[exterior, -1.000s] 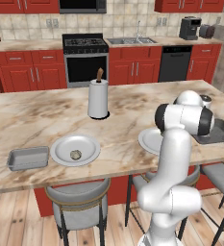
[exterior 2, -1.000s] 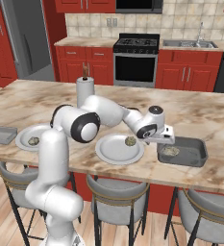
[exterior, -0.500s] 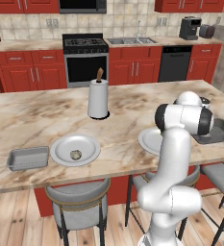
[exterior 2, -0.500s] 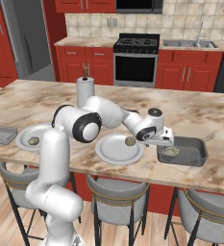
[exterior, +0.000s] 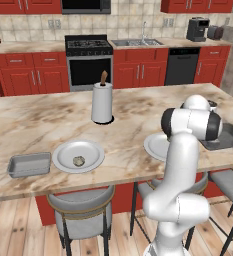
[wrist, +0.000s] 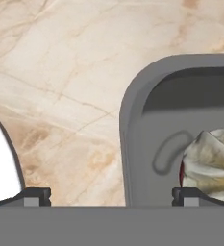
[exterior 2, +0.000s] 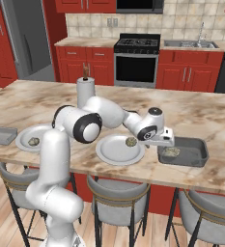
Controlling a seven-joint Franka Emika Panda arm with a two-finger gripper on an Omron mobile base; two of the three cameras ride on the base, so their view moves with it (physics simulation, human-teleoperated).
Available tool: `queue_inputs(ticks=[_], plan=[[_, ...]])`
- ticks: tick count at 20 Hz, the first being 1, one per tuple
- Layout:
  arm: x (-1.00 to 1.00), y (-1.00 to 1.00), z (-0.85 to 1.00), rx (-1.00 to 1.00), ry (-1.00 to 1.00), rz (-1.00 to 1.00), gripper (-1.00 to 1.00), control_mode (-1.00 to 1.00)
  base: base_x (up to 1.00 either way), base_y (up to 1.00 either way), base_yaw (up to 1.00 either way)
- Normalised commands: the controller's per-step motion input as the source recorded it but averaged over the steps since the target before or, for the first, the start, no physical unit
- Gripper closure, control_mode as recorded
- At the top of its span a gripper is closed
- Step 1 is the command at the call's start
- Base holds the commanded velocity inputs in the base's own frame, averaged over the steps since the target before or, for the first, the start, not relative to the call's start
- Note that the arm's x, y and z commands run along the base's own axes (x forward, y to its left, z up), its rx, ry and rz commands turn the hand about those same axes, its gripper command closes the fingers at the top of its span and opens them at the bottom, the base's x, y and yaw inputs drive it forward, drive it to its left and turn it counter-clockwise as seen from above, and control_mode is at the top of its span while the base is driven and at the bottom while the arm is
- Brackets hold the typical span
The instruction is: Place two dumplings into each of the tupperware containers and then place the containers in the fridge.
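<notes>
With jaws spread wide and nothing held, the gripper (exterior 2: 166, 146) is hung over the near tray's (exterior 2: 199, 153) left rim, one dumpling (exterior 2: 171, 152) inside, the next dumpling (exterior 2: 131, 142) left on the plate (exterior 2: 111, 150).

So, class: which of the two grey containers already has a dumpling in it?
The container beside the end effector, holding one dumpling. The other container, at the island's far end, is empty.
</notes>
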Motion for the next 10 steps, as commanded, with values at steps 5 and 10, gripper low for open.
queue_inputs(ticks=[5,10], plan=[[0.00,0.00,0.00,0.02,0.13,0.00,-1.00,-1.00,0.00,0.00,0.00],[0.00,0.08,-0.11,0.00,0.05,0.00,1.00,-1.00,0.00,0.00,0.00]])
